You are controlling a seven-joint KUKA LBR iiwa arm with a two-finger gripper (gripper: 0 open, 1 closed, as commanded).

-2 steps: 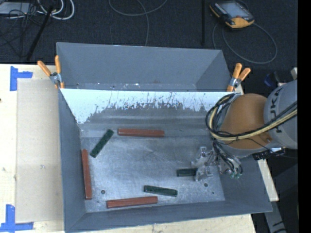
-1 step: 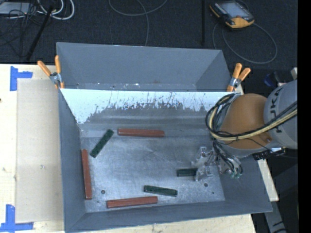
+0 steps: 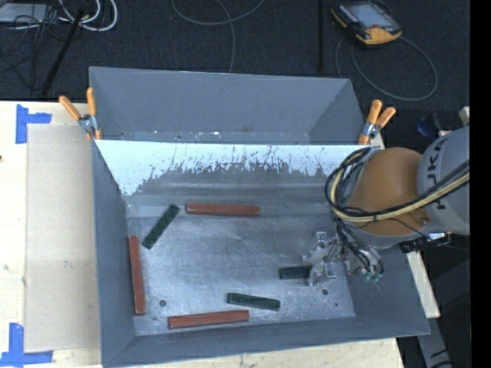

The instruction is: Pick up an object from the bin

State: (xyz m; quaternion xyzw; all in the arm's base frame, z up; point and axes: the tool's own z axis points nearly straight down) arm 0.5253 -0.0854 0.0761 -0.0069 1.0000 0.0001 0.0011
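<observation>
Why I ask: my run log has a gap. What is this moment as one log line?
gripper: low, right side of bin | nearest: short dark green bar, just left of it in view | grasp: cannot tell

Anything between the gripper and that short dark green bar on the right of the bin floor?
Nothing visible stands between them. The gripper is right at the right end of the short dark green bar. The nearest other thing, a longer green bar, lies apart from both.
</observation>
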